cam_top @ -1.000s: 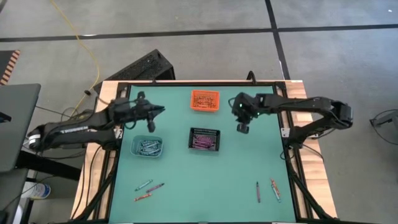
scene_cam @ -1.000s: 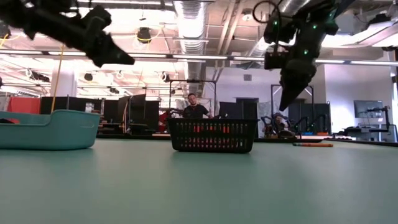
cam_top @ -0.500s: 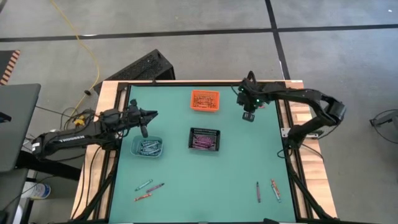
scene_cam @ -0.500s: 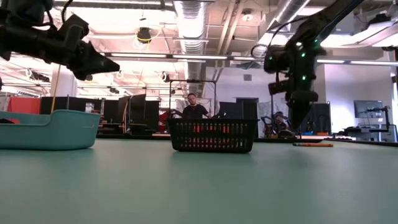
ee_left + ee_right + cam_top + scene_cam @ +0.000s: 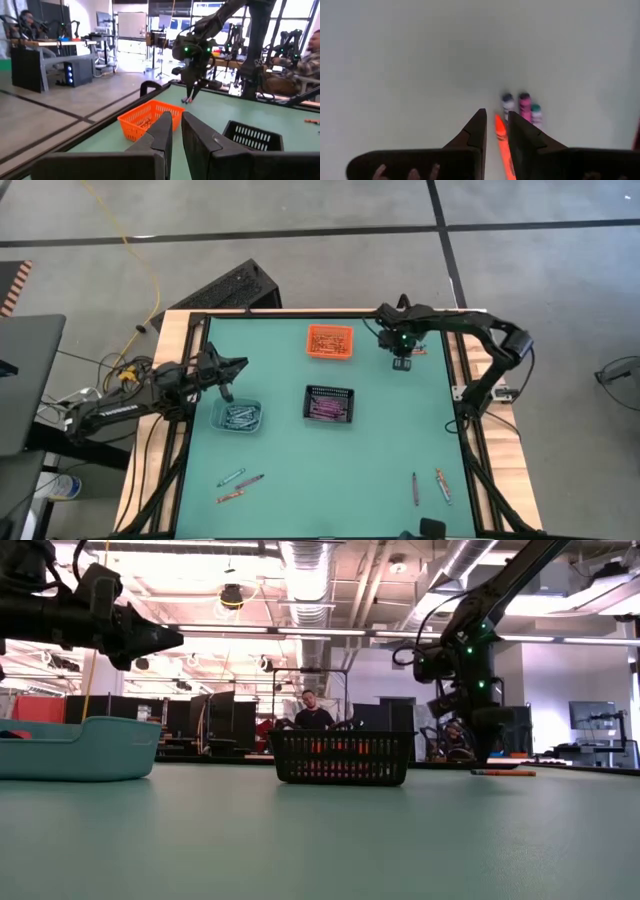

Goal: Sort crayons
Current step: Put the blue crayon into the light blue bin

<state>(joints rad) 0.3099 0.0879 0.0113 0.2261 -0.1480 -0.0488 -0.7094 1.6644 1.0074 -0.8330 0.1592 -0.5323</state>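
Down at the table (image 5: 380, 440), right gripper (image 5: 496, 125) straddles an orange crayon (image 5: 502, 140), fingers slightly apart; three crayons lie just ahead; left gripper (image 5: 176, 131) nearly closed, empty.

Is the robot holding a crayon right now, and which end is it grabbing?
The right gripper has its fingers around an orange crayon near its tip, closing on it. Whether it grips yet cannot be told. The left gripper holds nothing.

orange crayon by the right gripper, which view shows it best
The right wrist view: the orange crayon lies between the right gripper fingers, beside three other crayons. The high view gives only a speck there; the low view shows it too, but the left wrist view doesn't resolve it.
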